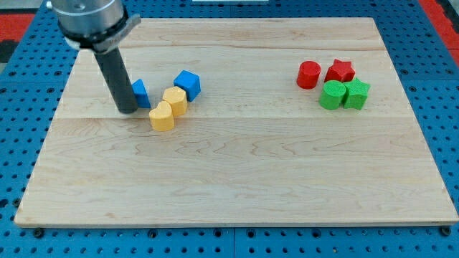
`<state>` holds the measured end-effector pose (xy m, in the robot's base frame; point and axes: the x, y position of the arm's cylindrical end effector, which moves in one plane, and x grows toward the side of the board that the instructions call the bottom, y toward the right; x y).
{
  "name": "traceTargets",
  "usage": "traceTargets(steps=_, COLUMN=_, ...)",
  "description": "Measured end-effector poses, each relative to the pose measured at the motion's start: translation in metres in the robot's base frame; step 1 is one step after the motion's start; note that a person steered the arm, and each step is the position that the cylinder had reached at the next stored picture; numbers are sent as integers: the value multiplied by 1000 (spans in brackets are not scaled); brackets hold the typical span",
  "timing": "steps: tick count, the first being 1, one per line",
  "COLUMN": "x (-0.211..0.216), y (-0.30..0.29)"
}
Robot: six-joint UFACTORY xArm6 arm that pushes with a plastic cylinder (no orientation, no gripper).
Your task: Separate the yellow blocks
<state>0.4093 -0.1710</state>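
Two yellow blocks [168, 109] sit touching at the board's [237, 186] left-centre, unseparated, while the rod's bare tip [127, 110] rests just left, seemingly against a partly hidden blue block [140, 93].

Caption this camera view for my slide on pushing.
My tip beside a blue block, left of two touching yellow blocks; red and green blocks clustered right.

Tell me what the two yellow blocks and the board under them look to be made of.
The two yellow blocks look like moulded or printed plastic: even, saturated colour, matte with soft highlights, no grain. The board looks like pale wood, smooth and lightly finished: long grain streaks and plank seams show. My tip stands at the view's left of them.
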Motion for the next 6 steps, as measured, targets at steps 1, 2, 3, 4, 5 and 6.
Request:
traceTargets(steps=1, x=-14, y=-22)
traceTargets(steps=2, x=-22, y=30)
traceTargets(steps=3, x=-36, y=39)
traceTargets(steps=4, x=-38, y=58)
traceTargets(steps=5, x=8, y=62)
traceTargets(steps=6, x=56, y=60)
